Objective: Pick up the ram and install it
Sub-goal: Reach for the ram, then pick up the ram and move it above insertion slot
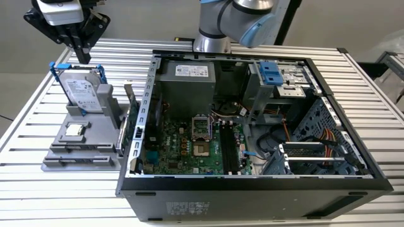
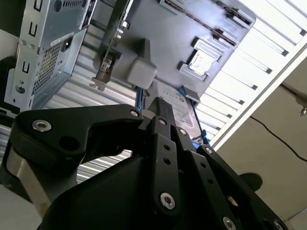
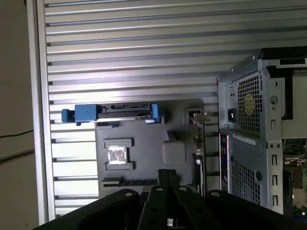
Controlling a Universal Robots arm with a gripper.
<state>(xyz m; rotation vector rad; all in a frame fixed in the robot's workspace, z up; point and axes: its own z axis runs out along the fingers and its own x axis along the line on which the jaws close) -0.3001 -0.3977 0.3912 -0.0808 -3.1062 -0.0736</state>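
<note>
Ram [image 1: 125, 124] stands on edge in the grey holder [image 1: 75, 158], at the end away from the hard drive. From your fingers it sits lower down and off toward that end of the holder, well apart from them. Your gripper [image 1: 83, 56] has its fingers clenched together on nothing (tips pointing down), and the hard drive [image 1: 82, 92] stands just below them.

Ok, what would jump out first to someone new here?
The open computer case sits in the middle of the exterior view, motherboard exposed. At that view's left a hard drive with a blue bracket stands upright in a grey holder, and the hand hangs above them.
</note>
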